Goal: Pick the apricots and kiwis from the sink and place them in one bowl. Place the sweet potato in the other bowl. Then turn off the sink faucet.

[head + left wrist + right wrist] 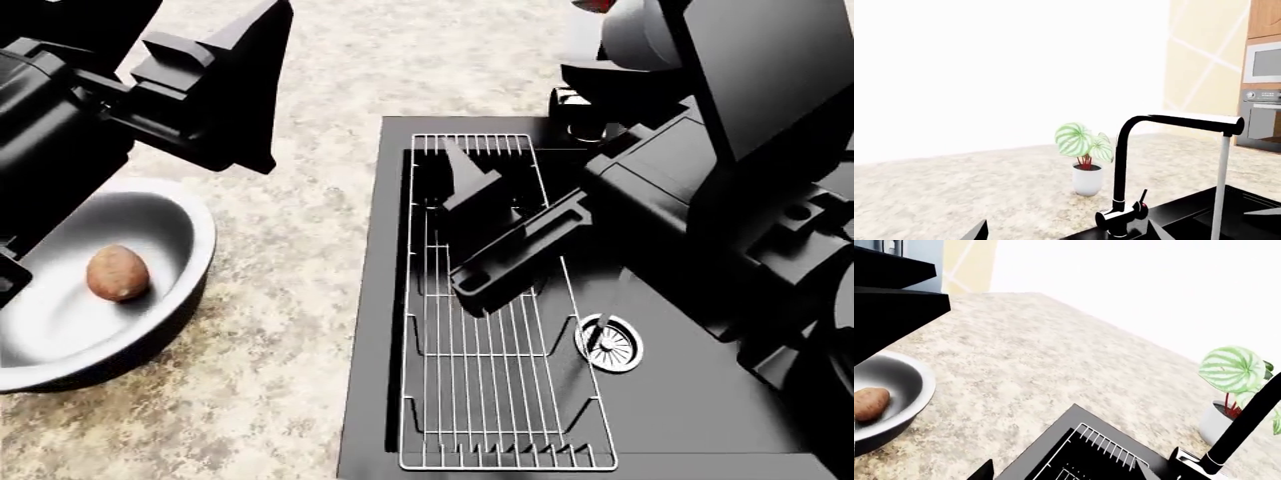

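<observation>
The sweet potato lies in a grey bowl on the counter left of the sink; both also show in the right wrist view, potato and bowl. No apricots, kiwis or second bowl are in view. The black faucet stands close ahead of my open, empty left gripper, its lever with the red mark raised and water running. My right gripper hangs open and empty over the wire rack.
A potted plant with striped leaves stands on the speckled counter behind the faucet. The round chrome drain sits right of the rack. An oven and cabinets stand far off. My left arm hangs above the bowl.
</observation>
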